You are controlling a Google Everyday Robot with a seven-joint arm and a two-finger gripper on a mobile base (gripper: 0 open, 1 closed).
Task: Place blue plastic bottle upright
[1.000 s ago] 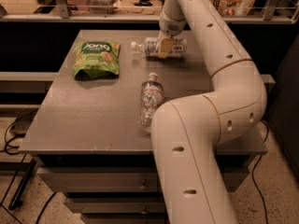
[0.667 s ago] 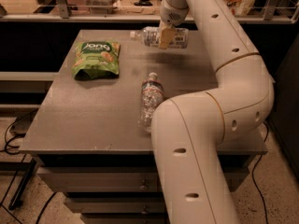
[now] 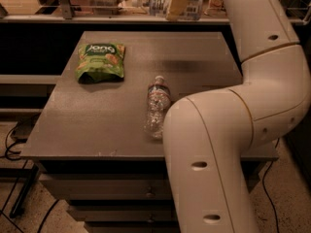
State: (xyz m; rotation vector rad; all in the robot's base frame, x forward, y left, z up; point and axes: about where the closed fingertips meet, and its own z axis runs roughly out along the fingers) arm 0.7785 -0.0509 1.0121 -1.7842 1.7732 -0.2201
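— Where is the blue plastic bottle (image 3: 158, 4)?
— I have it in the gripper (image 3: 177, 6), up at the top of my view, past the far edge of the bench (image 3: 97, 125) as I see it. The jaws are pinching its body. It lies sideways in them, white cap pointing left on my screen, clear of the bench.
— How many bottles in all?
— Two. The second, a crinkled clear bottle (image 3: 156, 106), lies flat on the bench well below the jaws, nearer the camera, just beside the arm (image 3: 272, 81).
— Anything else?
— One green snack bag (image 3: 100, 60), lying flat, below the jaws and off to the left, apart from both bottles.
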